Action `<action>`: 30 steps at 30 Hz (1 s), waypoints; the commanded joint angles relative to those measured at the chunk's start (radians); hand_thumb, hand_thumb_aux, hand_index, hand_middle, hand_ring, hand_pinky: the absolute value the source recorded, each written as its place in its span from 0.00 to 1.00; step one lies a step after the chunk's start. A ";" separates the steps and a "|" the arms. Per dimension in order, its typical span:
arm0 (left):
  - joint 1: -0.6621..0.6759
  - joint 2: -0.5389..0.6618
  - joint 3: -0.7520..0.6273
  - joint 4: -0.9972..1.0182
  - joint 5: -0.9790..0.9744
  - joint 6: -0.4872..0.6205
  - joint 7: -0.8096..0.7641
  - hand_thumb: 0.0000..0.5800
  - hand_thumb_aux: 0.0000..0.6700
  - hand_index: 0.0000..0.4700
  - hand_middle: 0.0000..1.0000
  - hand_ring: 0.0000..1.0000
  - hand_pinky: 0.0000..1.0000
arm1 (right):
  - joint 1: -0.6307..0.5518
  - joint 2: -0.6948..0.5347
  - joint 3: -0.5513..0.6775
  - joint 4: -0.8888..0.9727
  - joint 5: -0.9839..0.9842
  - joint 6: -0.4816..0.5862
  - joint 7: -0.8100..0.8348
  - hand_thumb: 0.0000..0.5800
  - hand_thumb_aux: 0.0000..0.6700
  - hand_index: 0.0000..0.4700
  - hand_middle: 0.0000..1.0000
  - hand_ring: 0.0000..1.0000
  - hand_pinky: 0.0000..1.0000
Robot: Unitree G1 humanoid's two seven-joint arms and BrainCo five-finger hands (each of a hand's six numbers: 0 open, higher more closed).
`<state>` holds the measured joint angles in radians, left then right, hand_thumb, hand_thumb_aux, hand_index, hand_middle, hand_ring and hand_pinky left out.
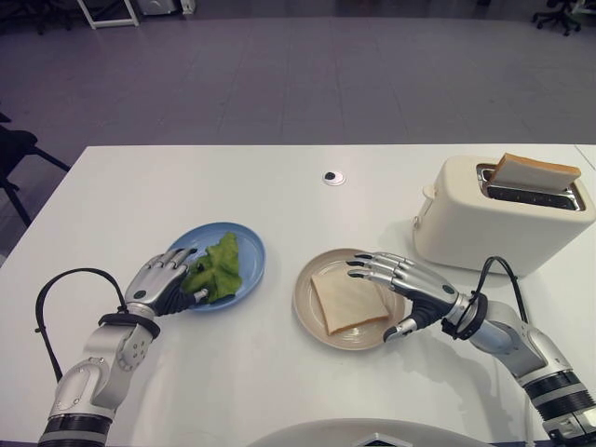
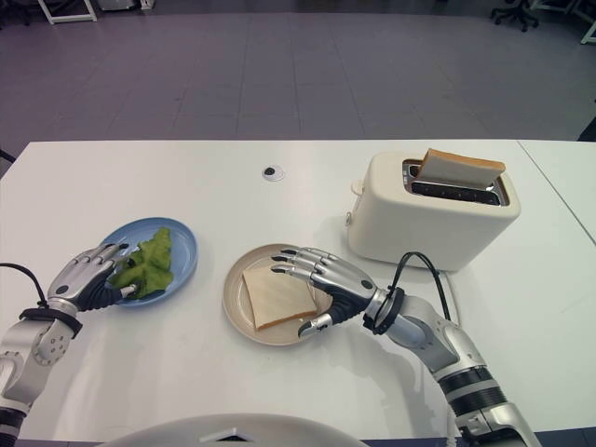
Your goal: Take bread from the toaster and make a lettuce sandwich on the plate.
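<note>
A cream toaster [image 1: 484, 223] stands at the right, and one bread slice [image 1: 533, 169] sticks up out of its slot. In the middle, a beige plate [image 1: 312, 307] holds another bread slice [image 1: 346, 300] lying flat. My right hand [image 1: 405, 284] hovers over that plate's right edge, fingers spread, beside the slice and holding nothing. To the left, a green lettuce leaf [image 1: 219, 265] lies on a blue plate [image 1: 250, 244]. My left hand [image 1: 163, 279] is at the blue plate's left rim, its fingers spread at the leaf's near edge.
A small round black-and-white fitting [image 1: 333, 177] is set in the white table [image 1: 233, 186] behind the plates. Black cables loop off both wrists. Bare tabletop lies in front of the plates and between them.
</note>
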<state>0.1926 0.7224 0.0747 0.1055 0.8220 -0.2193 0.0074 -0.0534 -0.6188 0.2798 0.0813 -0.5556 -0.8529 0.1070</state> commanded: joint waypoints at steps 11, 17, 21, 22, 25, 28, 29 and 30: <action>0.005 0.039 -0.006 0.029 -0.075 -0.030 0.079 1.00 1.00 1.00 0.00 0.00 0.00 | -0.012 0.037 0.020 -0.006 -0.066 -0.010 0.000 0.00 0.00 0.00 0.00 0.00 0.00; 0.061 0.007 0.143 -0.179 -0.292 -0.054 0.047 1.00 1.00 1.00 0.00 0.00 0.00 | -0.006 0.027 -0.069 -0.013 0.020 0.025 -0.034 0.00 0.00 0.00 0.00 0.00 0.00; 0.058 -0.064 0.117 -0.368 -0.407 -0.029 -0.028 1.00 1.00 1.00 0.00 0.00 0.00 | 0.018 0.018 -0.184 -0.003 0.207 0.074 -0.036 0.00 0.00 0.00 0.00 0.00 0.00; 0.049 -0.095 0.078 -0.399 -0.419 -0.021 -0.049 1.00 1.00 1.00 0.00 0.00 0.00 | 0.025 0.017 -0.204 0.002 0.248 0.084 -0.028 0.00 0.00 0.00 0.00 0.00 0.00; 0.025 -0.211 -0.109 -0.454 -0.398 0.012 -0.110 1.00 1.00 1.00 0.00 0.00 0.00 | 0.034 0.025 -0.232 0.021 0.310 0.101 -0.007 0.00 0.00 0.00 0.00 0.00 0.00; -0.029 -0.274 -0.235 -0.446 -0.344 0.044 -0.160 1.00 1.00 1.00 0.00 0.00 0.00 | 0.036 0.039 -0.230 0.026 0.305 0.103 0.002 0.00 0.00 0.00 0.00 0.00 0.00; -0.048 -0.288 -0.262 -0.431 -0.329 0.048 -0.168 1.00 1.00 1.00 0.00 0.00 0.00 | 0.036 0.044 -0.228 0.025 0.297 0.103 0.003 0.00 0.00 0.00 0.00 0.00 0.00; -0.062 -0.299 -0.282 -0.416 -0.317 0.049 -0.172 1.00 1.00 1.00 0.00 0.00 0.00 | 0.037 0.049 -0.227 0.025 0.291 0.103 0.003 0.00 0.00 0.00 0.00 0.00 0.00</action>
<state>0.1655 0.4445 -0.1597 -0.3416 0.4737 -0.1838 -0.1439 -0.0229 -0.5851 0.0518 0.1025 -0.2531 -0.7555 0.0981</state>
